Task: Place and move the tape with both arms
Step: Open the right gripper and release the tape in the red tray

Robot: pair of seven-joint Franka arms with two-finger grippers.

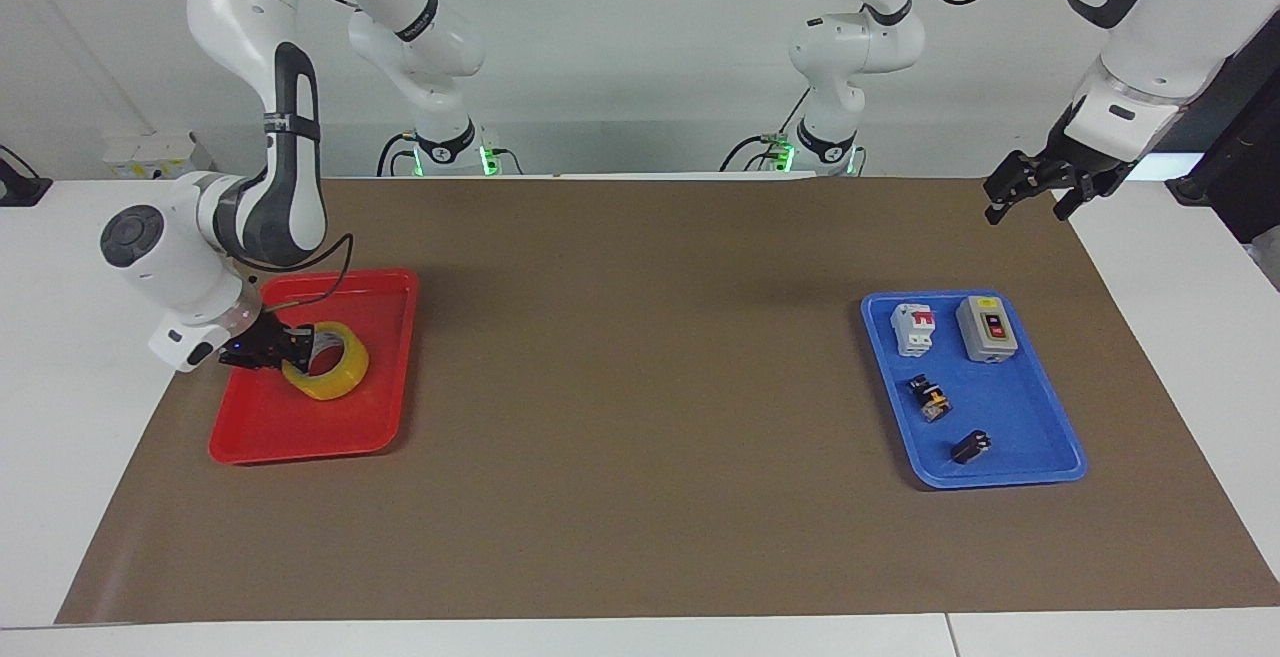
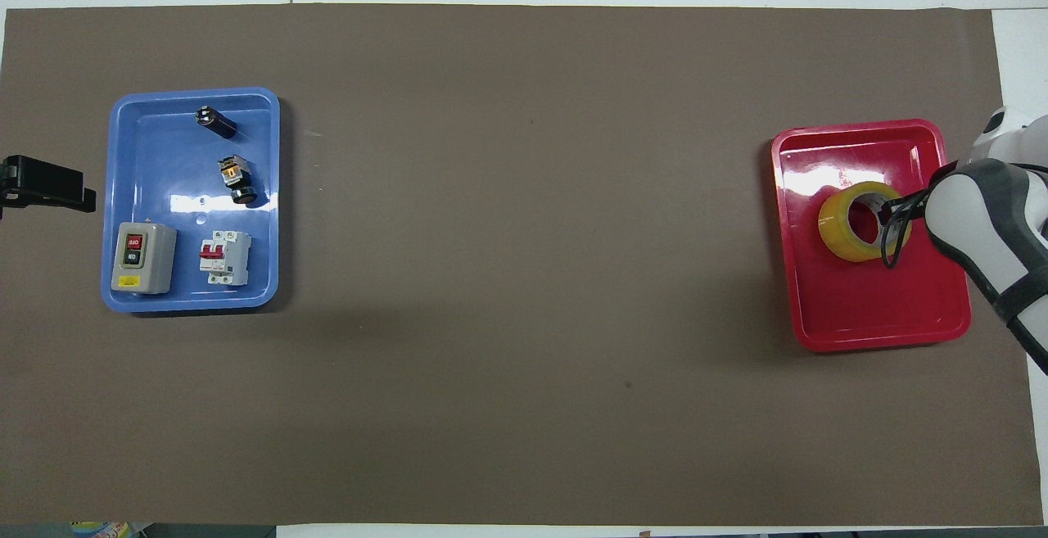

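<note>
The right gripper (image 1: 292, 348) is clamping the tape (image 1: 330, 362) by its wall over the red tray (image 1: 385, 287) near the table's right-arm end, probably setting it down, while the left gripper (image 1: 1030, 187), fingers apart, is waiting at the middle of the table's left-arm edge.

The room is bright and the light is even. It seems to come from above. Soft shadows lie on the brown mat (image 1: 640, 397) beside the blue tray (image 2: 110, 194) and the red tray (image 2: 868, 333). Both trays have small white shiny spots. The pictures are sharp, with no blur.
</note>
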